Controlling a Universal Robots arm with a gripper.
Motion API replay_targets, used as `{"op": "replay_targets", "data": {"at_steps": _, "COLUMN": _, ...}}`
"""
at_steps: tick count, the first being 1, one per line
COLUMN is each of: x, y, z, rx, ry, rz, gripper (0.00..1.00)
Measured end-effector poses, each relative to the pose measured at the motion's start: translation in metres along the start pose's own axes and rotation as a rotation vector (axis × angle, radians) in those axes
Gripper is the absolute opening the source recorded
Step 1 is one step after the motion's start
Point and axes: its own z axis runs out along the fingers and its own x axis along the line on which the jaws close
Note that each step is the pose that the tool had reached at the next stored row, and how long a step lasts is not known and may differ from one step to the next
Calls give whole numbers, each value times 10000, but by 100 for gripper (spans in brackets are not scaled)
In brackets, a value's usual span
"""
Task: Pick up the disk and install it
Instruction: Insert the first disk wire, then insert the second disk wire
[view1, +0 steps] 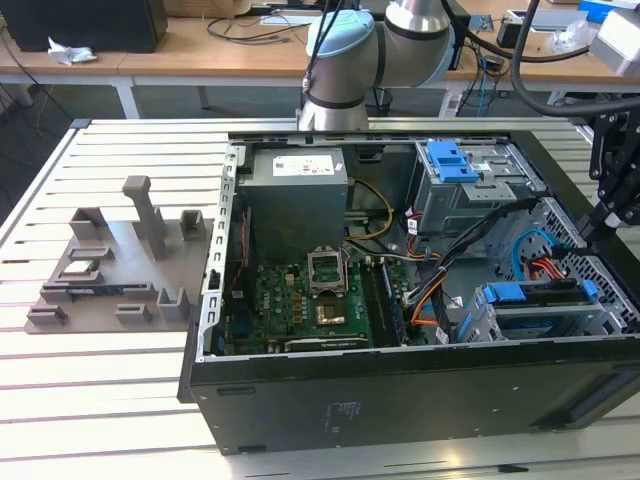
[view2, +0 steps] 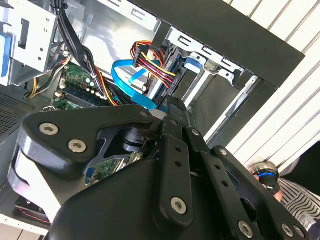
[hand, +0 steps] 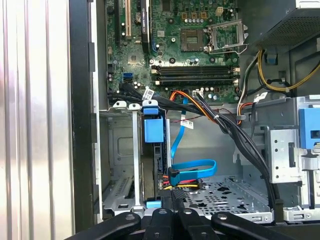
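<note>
1. Closest to the lens in both wrist views: black finger linkage (view2: 175, 165), tapering to a tip just above the drive cage (hand: 135, 150).
2. Jaws drawn together, as far as can be judged, with no gap and nothing between them. Not carrying anything.
3. Disk (hand: 150, 170) seated on edge inside the cage, blue bracket tab (hand: 153, 130) at the end nearest the motherboard (hand: 190, 45). In the exterior view, seen as a dark slab (view1: 545, 292) between two blue ends, at the corner of the computer case (view1: 400, 400) on that view's right.
4. Blue data cable (hand: 195, 167) and power plug (hand: 177, 182) with coloured wires reaching the disk's end close to the tip – probably why the approach comes from that side, clear of the cable bundle.
5. Standing on edge suits the narrow slot: cage rails guide the bracket and grip it from both sides.
6. Case lying open-side up on the slatted worktop (view1: 100, 400) – gives access from above.
7. Judged from this: disk at or near its final seat, tip close enough for pressing rather than lifting.
</note>
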Motion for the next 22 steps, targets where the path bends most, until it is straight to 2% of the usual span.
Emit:
{"op": "replay_targets", "data": {"at_steps": 6, "x": 0, "y": 0, "z": -1, "rx": 0, "ry": 0, "rz": 1, "gripper": 11}}
{"op": "replay_targets", "data": {"at_steps": 7, "x": 0, "y": 0, "z": -2, "rx": 0, "ry": 0, "rz": 0, "gripper": 23}}
{"op": "replay_targets", "data": {"at_steps": 8, "x": 0, "y": 0, "z": -2, "rx": 0, "ry": 0, "rz": 0, "gripper": 23}}
{"op": "replay_targets", "data": {"at_steps": 9, "x": 0, "y": 0, "z": -2, "rx": 0, "ry": 1, "rz": 0, "gripper": 30}}
{"op": "replay_targets", "data": {"at_steps": 12, "x": 3, "y": 14, "z": 16, "rx": 1, "ry": 2, "rz": 0, "gripper": 30}}
{"op": "replay_targets", "data": {"at_steps": 13, "x": 10, "y": 20, "z": 53, "rx": -2, "ry": 2, "rz": 0, "gripper": 30}}
{"op": "replay_targets", "data": {"at_steps": 14, "x": 23, "y": 140, "z": 150, "rx": -4, "ry": -1, "rz": 0, "gripper": 30}}
{"op": "replay_targets", "data": {"at_steps": 15, "x": -37, "y": 140, "z": 244, "rx": -4, "ry": 1, "rz": 0, "gripper": 30}}
{"op": "replay_targets", "data": {"at_steps": 18, "x": -37, "y": 140, "z": 245, "rx": -4, "ry": 0, "rz": 0, "gripper": 28}}
{"op": "replay_targets", "data": {"at_steps": 19, "x": -37, "y": 140, "z": 245, "rx": -4, "ry": -1, "rz": 0, "gripper": 22}}
{"op": "replay_targets", "data": {"at_steps": 22, "x": -37, "y": 140, "z": 245, "rx": -4, "ry": -1, "rz": 0, "gripper": 16}}
